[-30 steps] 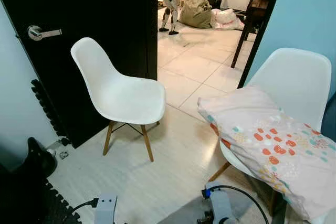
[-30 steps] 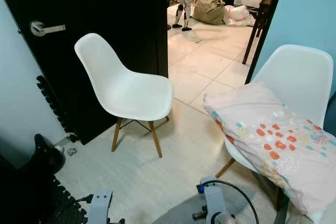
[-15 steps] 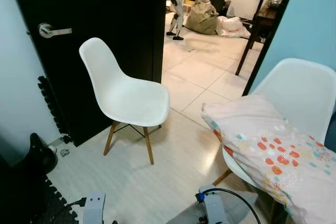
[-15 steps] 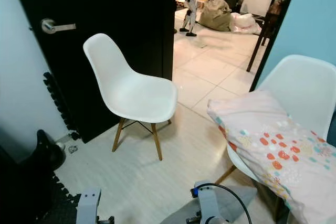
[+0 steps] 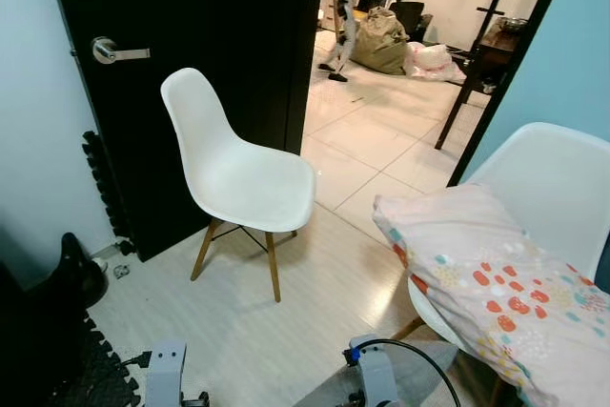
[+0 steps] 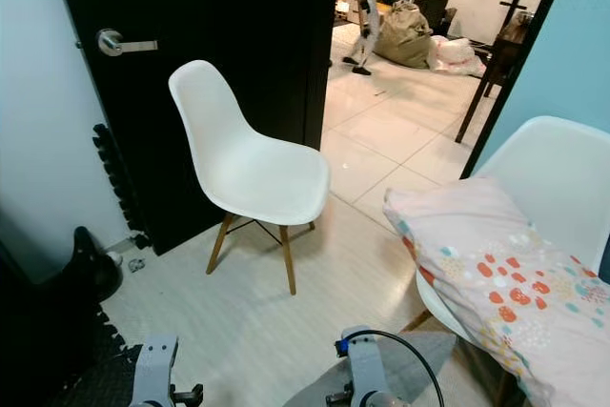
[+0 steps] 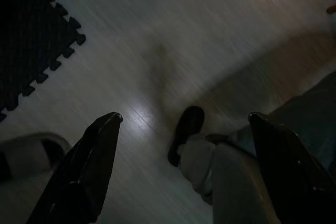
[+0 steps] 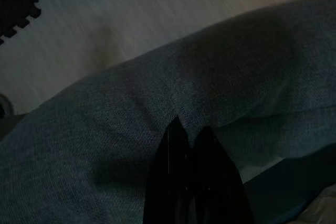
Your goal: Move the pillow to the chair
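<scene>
A pink pillow [image 5: 496,288] with orange and teal spots lies on the seat of a white shell chair [image 5: 548,173] at the right. A second white chair [image 5: 238,173] with wooden legs stands bare in front of the black door, about a step to the left of the pillow. Both arms hang low at the bottom edge, the left arm [image 5: 164,383] and the right arm [image 5: 367,378]. In the left wrist view my left gripper [image 7: 185,116] is open wide over the pale floor. My right gripper [image 8: 190,127] is shut with nothing in it, over grey-blue fabric.
The black door [image 5: 219,35] with a silver handle [image 5: 114,50] stands behind the bare chair. An open doorway leads to a tiled room with bags [image 5: 386,30] and a dark table [image 5: 491,45]. Black foam matting [image 5: 86,378] lies at the lower left. A dark shoe [image 7: 185,132] shows below the left gripper.
The whole picture has shifted, so the camera has moved: more of the door and the far room shows. The pillow and both chairs stay where they were.
</scene>
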You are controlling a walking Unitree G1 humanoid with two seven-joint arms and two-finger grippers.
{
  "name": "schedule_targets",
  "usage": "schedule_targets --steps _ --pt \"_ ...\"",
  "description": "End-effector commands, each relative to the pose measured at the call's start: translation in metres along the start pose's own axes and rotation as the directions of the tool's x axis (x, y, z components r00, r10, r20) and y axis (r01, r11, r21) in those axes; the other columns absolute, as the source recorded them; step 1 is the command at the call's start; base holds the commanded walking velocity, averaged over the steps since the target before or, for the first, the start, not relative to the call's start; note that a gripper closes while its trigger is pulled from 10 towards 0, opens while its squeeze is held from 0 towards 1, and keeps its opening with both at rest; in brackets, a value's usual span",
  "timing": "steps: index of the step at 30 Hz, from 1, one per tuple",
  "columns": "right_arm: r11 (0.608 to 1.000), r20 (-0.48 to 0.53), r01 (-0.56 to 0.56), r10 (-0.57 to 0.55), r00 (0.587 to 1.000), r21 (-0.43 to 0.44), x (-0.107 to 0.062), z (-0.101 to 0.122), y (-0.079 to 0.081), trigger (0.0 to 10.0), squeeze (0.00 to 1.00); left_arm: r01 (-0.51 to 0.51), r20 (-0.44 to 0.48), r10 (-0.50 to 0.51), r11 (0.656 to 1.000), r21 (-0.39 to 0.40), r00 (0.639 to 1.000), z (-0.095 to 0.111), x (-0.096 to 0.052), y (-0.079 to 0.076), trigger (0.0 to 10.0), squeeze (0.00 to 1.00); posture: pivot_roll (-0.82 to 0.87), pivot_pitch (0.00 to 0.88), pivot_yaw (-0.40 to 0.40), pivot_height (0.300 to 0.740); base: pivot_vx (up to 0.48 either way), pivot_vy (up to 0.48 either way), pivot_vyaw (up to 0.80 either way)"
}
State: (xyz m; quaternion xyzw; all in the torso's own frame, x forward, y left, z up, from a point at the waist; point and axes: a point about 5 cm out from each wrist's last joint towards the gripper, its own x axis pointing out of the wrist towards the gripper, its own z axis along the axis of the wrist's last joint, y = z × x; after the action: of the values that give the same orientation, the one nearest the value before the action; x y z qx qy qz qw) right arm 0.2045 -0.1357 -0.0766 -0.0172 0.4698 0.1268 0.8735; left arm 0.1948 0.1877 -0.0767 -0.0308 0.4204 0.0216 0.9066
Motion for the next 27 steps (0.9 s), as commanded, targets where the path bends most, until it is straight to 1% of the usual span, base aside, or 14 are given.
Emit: schedule_targets --steps 1,2,4,5,6,9,10,12,13,17,19,27 --pt "1.000 0.020 -0.006 0.006 1.000 0.003 0.000 0.005 0.000 10.0 0.00 0.031 -0.022 -0.031 1.000 -0.003 0.999 -0.007 -0.001 -0.008 10.0 0.00 0.18 0.000 -0.090 0.740 0.255 0.000 0.00" --pt "1.000 0.020 -0.006 0.006 1.000 0.003 0.000 0.005 0.000 10.0 0.00 0.031 -0.022 -0.031 1.000 -0.003 0.999 -0.007 -0.001 -0.008 10.0 0.00 0.18 0.000 -0.090 0.740 0.255 0.000 0.00" --pt "1.000 0.024 -0.002 0.001 1.000 0.022 0.000 0.004 -0.001 10.0 0.00 0.066 -0.039 -0.066 0.998 -0.007 0.997 -0.015 -0.002 -0.016 10.0 0.00 0.17 0.000 -0.088 0.740 0.306 0.000 0.00" --pt "1.000 0.024 -0.002 0.001 1.000 0.022 0.000 0.004 -0.001 10.0 0.00 0.066 -0.039 -0.066 0.998 -0.007 0.997 -0.015 -0.002 -0.016 10.0 0.00 0.17 0.000 -0.088 0.740 0.315 0.000 0.00" --pt "1.000 0.027 -0.002 0.001 1.000 0.026 0.000 0.004 -0.002 10.0 0.00 0.077 -0.042 -0.077 0.997 -0.006 0.996 -0.017 -0.002 -0.020 10.0 0.00 0.17 0.000 -0.088 0.740 0.315 0.000 0.00" --pt "0.999 0.046 -0.016 0.014 0.999 0.031 0.000 0.007 0.000 10.0 0.00 0.089 -0.037 -0.089 0.996 -0.018 0.995 -0.015 -0.002 -0.022 10.0 0.00 0.17 0.000 -0.094 0.740 0.326 0.000 0.00" --pt "0.999 0.070 -0.031 0.029 0.997 0.033 0.000 0.012 0.001 10.0 0.00 0.097 -0.036 -0.097 0.995 -0.018 0.995 -0.014 -0.001 -0.023 10.0 0.00 0.17 0.000 -0.097 0.740 0.337 0.000 0.00" --pt "0.999 0.085 -0.037 0.034 0.996 0.034 0.001 0.017 0.001 10.0 0.00 0.103 -0.036 -0.103 0.995 -0.011 0.994 -0.014 -0.001 -0.024 10.0 0.00 0.17 0.000 -0.106 0.740 0.341 0.000 0.00" --pt "0.999 0.107 -0.041 0.039 0.993 0.013 0.001 0.025 0.001 10.0 0.00 0.113 -0.037 -0.113 0.994 -0.005 0.993 -0.014 -0.001 -0.028 10.0 0.00 0.17 0.000 -0.109 0.740 0.349 0.000 0.00" --pt "0.999 0.122 -0.040 0.039 0.992 0.006 0.001 0.030 0.001 10.0 0.00 0.119 -0.036 -0.119 0.993 -0.007 0.992 -0.015 -0.001 -0.030 10.0 0.00 0.17 0.000 -0.112 0.740 0.358 0.000 0.00" --pt "0.999 0.139 -0.040 0.038 0.990 0.012 0.001 0.036 0.000 10.0 0.00 0.121 -0.035 -0.122 0.992 -0.024 0.992 -0.017 -0.002 -0.032 10.0 0.00 0.17 0.000 -0.116 0.740 0.360 0.000 0.00" --pt "0.999 0.147 -0.045 0.042 0.988 0.017 0.001 0.036 0.000 10.0 0.00 0.135 -0.048 -0.135 0.991 -0.014 0.990 -0.021 -0.003 -0.034 10.0 0.00 0.16 0.000 -0.116 0.740 0.361 0.000 0.00"
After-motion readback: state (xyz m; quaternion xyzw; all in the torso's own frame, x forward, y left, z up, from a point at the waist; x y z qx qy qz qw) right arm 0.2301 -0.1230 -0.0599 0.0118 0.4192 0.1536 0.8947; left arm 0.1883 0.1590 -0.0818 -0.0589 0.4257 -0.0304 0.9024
